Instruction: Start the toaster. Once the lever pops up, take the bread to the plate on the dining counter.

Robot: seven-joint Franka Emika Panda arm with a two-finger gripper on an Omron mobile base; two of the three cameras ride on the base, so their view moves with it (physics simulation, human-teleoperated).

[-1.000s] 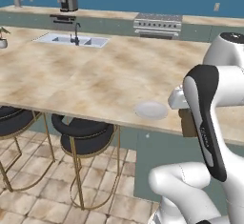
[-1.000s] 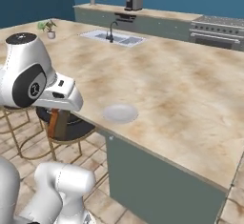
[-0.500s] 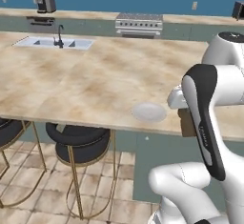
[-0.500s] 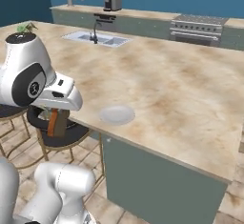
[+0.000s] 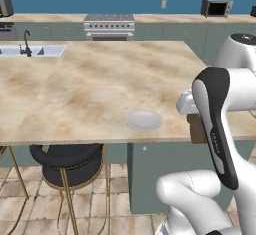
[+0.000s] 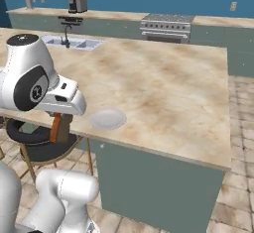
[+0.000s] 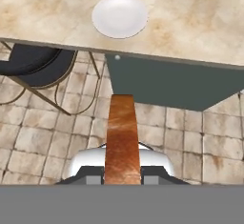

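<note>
Near the front edge of the dining counter [image 5: 75, 89], the small white plate [image 5: 144, 120] lay bare on the marbled top, with the grey-green base showing just under it in the hand view. The gripper [image 7: 122, 173] hung off the counter's edge, out over the tiled floor [image 7: 38, 137], and its two fingers were closed on the bread [image 7: 122, 139], which stood edge-on between them (so only its orange-brown crust and a narrow strip of face could be seen). In the right base view the bread [image 6: 59, 128] hung below the white hand, beside the counter front and above a black stool [image 6: 34, 140] with thin gold legs; in the left base view a brown corner of it [image 5: 197, 128] showed behind the arm's dark forearm. The bread was apart from the plate, no lower than the countertop and short of it. Farther back on the dining counter sat a sink with a dark tap [image 6: 67, 36], and along the blue wall stood a steel range [image 5: 109, 26] and a microwave [image 5: 215, 7].
</note>
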